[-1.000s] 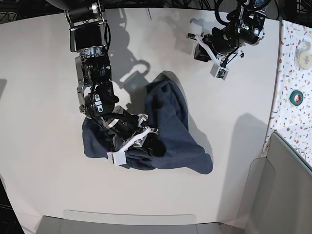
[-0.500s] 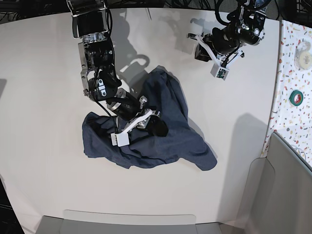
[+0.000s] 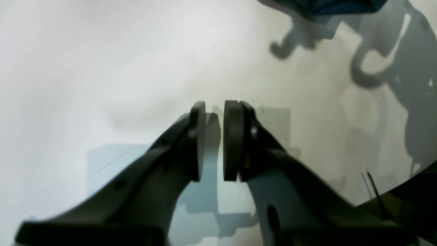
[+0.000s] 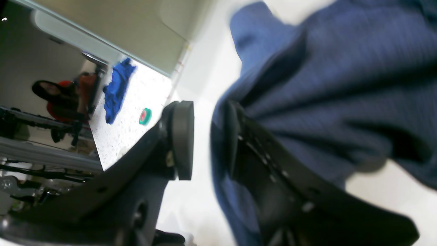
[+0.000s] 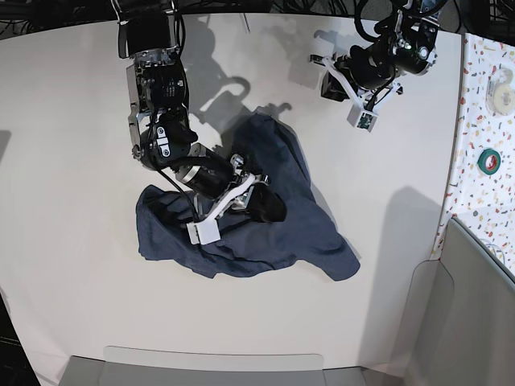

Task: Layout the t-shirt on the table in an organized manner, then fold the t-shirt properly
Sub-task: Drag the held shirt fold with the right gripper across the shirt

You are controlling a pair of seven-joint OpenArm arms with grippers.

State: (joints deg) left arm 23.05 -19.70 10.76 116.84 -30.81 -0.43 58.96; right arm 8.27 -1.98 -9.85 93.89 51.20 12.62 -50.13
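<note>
Base view shows the t-shirt [image 5: 265,217] crumpled in a heap near the middle of the table [image 5: 72,121], my right gripper [image 5: 256,199] well above its folds. My right fingers [image 4: 182,140] stand slightly apart, with navy cloth well below them. My left gripper [image 3: 215,140] hovers over bare table well away, fingers nearly together, pinching nothing.

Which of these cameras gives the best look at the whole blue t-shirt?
The base view: the crumpled t-shirt lies whole on the table. The right wrist view shows only blurred folds close up; the left wrist view catches just an edge.
</note>
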